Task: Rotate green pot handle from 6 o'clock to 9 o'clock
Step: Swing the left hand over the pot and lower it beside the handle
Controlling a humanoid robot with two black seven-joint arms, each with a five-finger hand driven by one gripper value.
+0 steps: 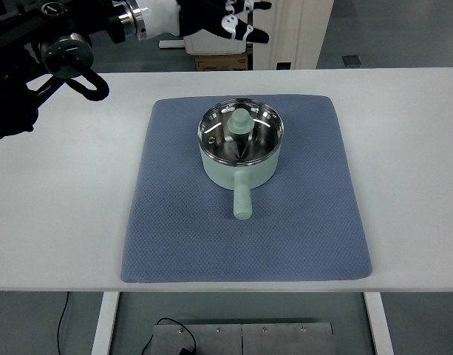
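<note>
Green pot (239, 159) sitting upright on blue mat (244, 192), a little far of the mat's middle. Pale green wall, shiny steel inside, rim facing up. Handle (242, 198) sticking straight out toward the near edge, at the six o'clock spot, lying just above the mat. On top of the pot, a rounded pale green knob (239, 123) standing up from the clear glass lid.

Mat spread flat on white bench (411, 148), corners rounded, edges roughly square with the bench. Nothing touching the pot.

Left arm (56, 52) entering at the far left corner, dark and jointed, hanging over the bench's far left edge, well apart from pot and mat. Left hand (226, 22) reaching out past the far edge of the bench, black with white parts, fingers stretched out and relaxed, gripping nothing, high above and well far of the pot.

Beyond the far edge, a cardboard box (220, 62) on the floor beside a pale cabinet (300, 33). Under the near edge, white bench legs (106, 322), a black cable (167, 336) and a grey metal plate (241, 339).
</note>
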